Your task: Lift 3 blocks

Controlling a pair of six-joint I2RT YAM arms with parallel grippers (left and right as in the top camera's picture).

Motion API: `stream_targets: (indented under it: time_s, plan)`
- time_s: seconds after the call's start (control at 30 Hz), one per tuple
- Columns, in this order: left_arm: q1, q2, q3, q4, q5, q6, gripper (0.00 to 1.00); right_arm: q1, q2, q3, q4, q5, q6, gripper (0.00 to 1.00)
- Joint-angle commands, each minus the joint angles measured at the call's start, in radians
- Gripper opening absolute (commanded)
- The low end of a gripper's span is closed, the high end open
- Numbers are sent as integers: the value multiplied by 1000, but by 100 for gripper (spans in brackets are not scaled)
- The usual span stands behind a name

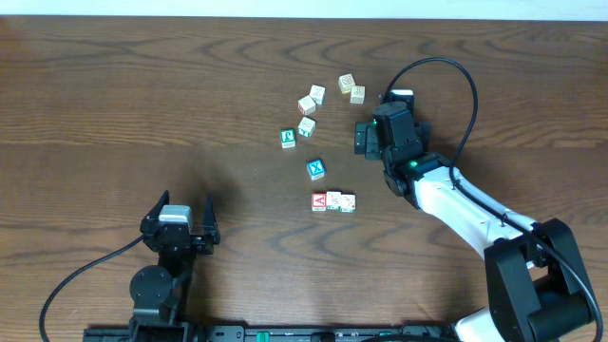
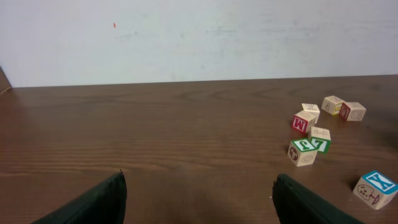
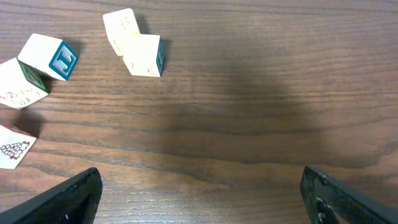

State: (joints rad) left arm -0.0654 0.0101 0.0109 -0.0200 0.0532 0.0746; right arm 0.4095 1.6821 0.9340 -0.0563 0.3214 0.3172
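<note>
The three blocks sit side by side in a short row on the wooden table: the red-faced "A" block (image 1: 319, 201), a cream block (image 1: 333, 200) and another cream block (image 1: 348, 201) with green marks. They show only in the overhead view. My left gripper (image 1: 184, 202) (image 2: 199, 190) is open and empty near the front left, far from the row. My right gripper (image 1: 378, 128) (image 3: 199, 193) is open and empty over bare wood at the back right, above the row and apart from it.
A blue "X" cube (image 1: 316, 169) (image 2: 375, 188) lies just behind the row. A green-faced cube (image 1: 288, 138) (image 2: 303, 151), a red "M" cube (image 2: 303, 122) and several cream cubes (image 1: 347, 84) (image 3: 144, 55) are scattered further back. A white wall (image 2: 199, 37) stands behind the table.
</note>
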Motion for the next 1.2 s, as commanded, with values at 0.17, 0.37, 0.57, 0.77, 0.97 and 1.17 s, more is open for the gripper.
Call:
stream_targets:
  time_s: [0.17,0.37,0.57,0.77,0.97,1.17]
  plan:
    - [6,-6,-7,-50,-10,-13,76,41,-151,5,-176,3,-11,99]
    - [6,-6,-7,-50,-10,-13,76,106,-409,-2,-224,108,-109,99]
    - [6,-6,-7,-50,-10,-13,76,36,-713,-133,-45,77,-116,99]
    - [6,-6,-7,-50,-10,-13,76,-98,-1034,-459,224,-88,-97,99]
    - [6,-6,-7,-50,-10,-13,76,-217,-1320,-684,245,-154,-17,99]
    - [6,-6,-7,-50,-10,-13,76,-318,-1474,-753,231,-219,-7,99]
